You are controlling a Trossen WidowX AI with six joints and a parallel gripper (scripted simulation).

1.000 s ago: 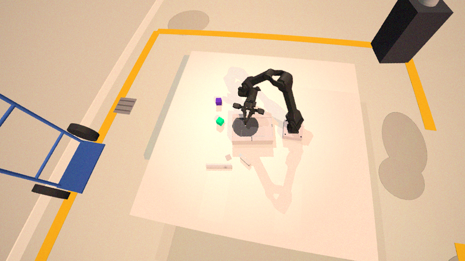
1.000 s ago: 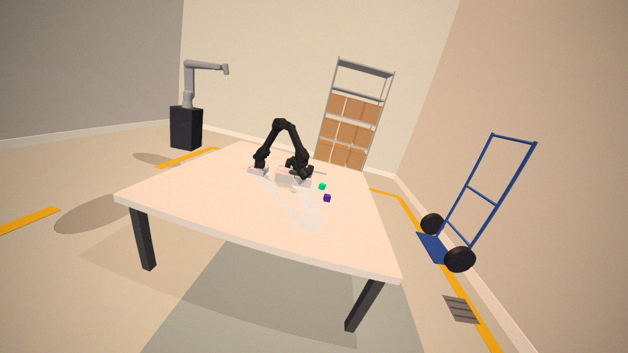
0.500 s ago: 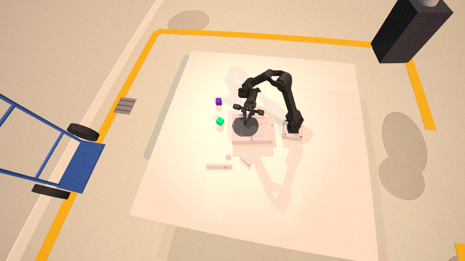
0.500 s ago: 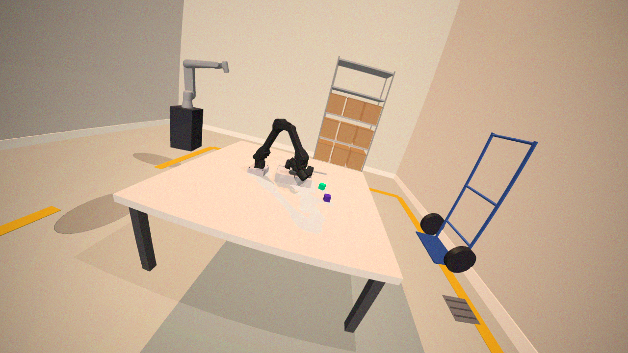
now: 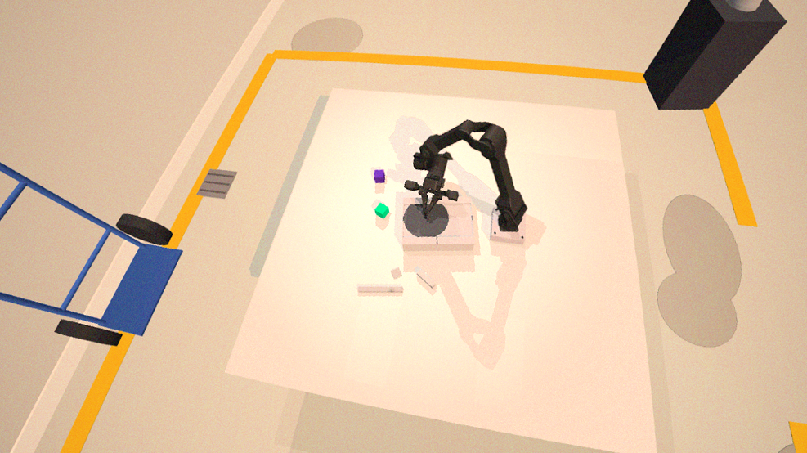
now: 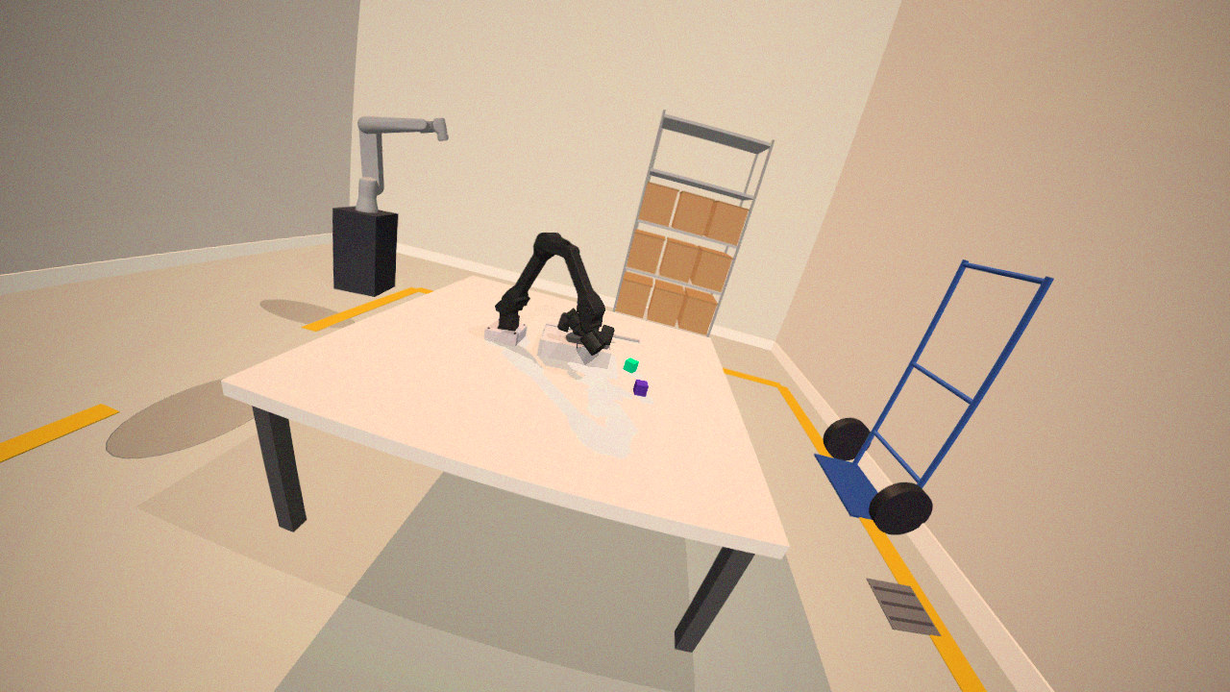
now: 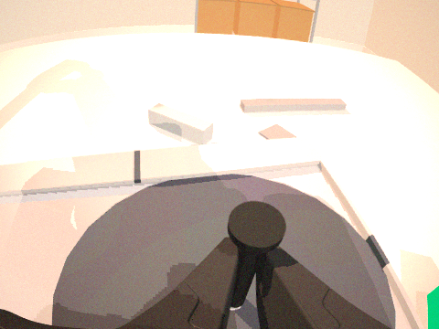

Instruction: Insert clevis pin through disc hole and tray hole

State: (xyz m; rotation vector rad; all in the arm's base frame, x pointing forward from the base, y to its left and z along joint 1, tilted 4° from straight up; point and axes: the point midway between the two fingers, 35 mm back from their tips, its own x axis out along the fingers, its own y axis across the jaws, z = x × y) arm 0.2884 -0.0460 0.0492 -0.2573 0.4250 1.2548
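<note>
From the top, the black arm arched over from its base, and its pincer pointed down at the dark disc. The disc lay in the pale tray, toward the side where a green cube sat on the surface. A purple cube sat near the green one. A long pale bar, a shorter block and a small flat piece lay beyond another side of the tray. From the exterior, the arm's lower end hid much of the tray and the disc; the two cubes sat beside the tray, apart from each other. In the wrist view, the pincer was closed on the shank of the dark pin, its round head up above the fingers. The pin stood over the disc, slightly tilted in that view, its lower end near a small bright spot on the disc; whether the tip had entered the hole could not be told.
</note>
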